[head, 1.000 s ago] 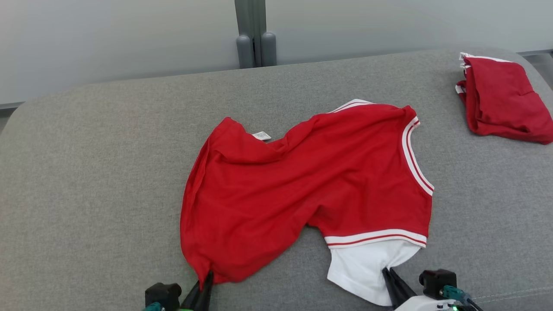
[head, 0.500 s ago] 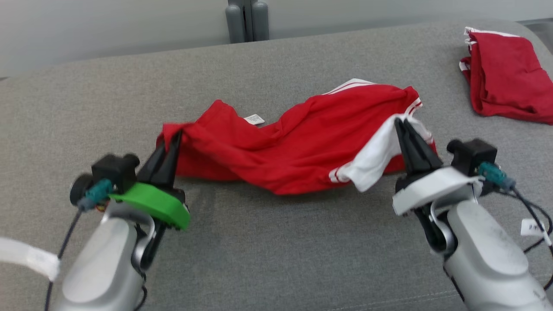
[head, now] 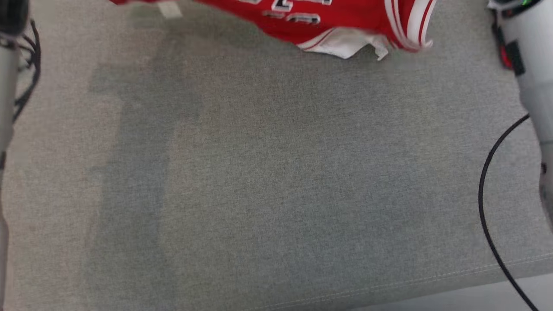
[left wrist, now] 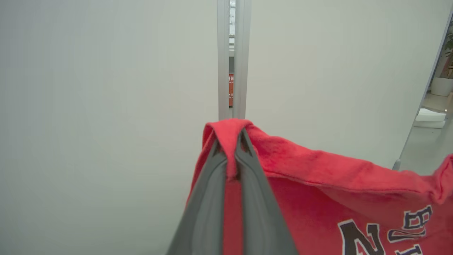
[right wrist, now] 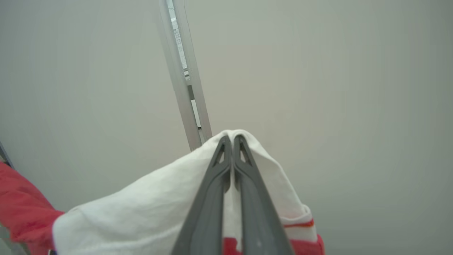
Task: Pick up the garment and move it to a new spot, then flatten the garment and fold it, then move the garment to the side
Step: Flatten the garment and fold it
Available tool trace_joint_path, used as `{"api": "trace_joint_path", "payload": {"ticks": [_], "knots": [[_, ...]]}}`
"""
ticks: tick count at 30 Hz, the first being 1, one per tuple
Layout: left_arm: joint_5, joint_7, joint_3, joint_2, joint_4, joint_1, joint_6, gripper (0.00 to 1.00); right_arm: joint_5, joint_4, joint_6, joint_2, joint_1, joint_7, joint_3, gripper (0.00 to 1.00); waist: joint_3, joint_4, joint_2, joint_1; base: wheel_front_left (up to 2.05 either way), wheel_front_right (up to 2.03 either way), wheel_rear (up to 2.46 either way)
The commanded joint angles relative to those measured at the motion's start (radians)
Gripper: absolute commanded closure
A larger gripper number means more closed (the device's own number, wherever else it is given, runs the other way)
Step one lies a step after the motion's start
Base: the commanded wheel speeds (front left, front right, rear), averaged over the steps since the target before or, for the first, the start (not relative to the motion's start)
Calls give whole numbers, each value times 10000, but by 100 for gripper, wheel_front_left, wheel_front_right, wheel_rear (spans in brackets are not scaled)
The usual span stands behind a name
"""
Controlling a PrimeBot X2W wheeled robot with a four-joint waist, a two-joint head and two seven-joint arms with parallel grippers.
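The garment (head: 328, 17) is a red jersey with white trim and dark lettering, hanging in the air along the top edge of the head view above the grey cushion. In the left wrist view my left gripper (left wrist: 230, 136) is shut on a fold of the garment's red fabric (left wrist: 318, 191). In the right wrist view my right gripper (right wrist: 231, 140) is shut on the garment's white sleeve (right wrist: 141, 209). Both pairs of fingers point toward a pale wall. My pale right forearm (head: 529, 56) shows at the head view's right edge.
The grey fabric surface (head: 276, 181) spreads below the hanging garment, with shadows on its left half. A black cable (head: 486, 203) loops at the right. My left arm's cables (head: 23, 65) hang at the left edge. A pale wall with a metal post (left wrist: 233, 60) stands ahead.
Both grippers have lifted the garment off the surface and raised it high. The head camera has tilted down, so the folded red clothes at the right have left the picture.
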Motion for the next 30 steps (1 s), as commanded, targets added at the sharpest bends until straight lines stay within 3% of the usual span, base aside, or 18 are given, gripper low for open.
{"api": "trace_joint_path", "payload": {"ticks": [1, 7, 14, 20, 26, 30], "knots": [[-8, -24, -139, -43, 322, -850, 4, 100, 127, 441, 2, 37, -800, 24, -155, 100, 936, -133, 0, -1, 0, 0, 0], [-343, -442, -221, -463, 1849, -3546, 3, 100, -63, 2039, 2, 153, -3437, -440, -224, 100, 942, -227, 0, -1, 0, 0, 0], [-1122, -950, -1025, -516, 2513, -4551, 3, 100, 138, 2727, 2, 192, -4320, -856, 631, 100, 1120, -324, 0, -1, 0, 0, 0], [-2010, -1600, -1648, -182, 2384, -3236, 3, 100, 783, 2200, 2, -156, -3068, -1141, 1540, 100, 1168, -334, 0, -1, 0, 0, 0], [-2825, -2160, -2077, 222, 1636, -579, 3, 100, 1633, 840, 2, -788, -221, -1296, 2399, 100, 542, -434, 0, -1, 0, 0, 0], [-2869, -2281, -1693, 524, 862, 1342, 18, 100, 1919, -182, 2, -1312, 1893, -1341, 2655, 100, 10, -545, 0, -1, 0, 0, 0]]}}
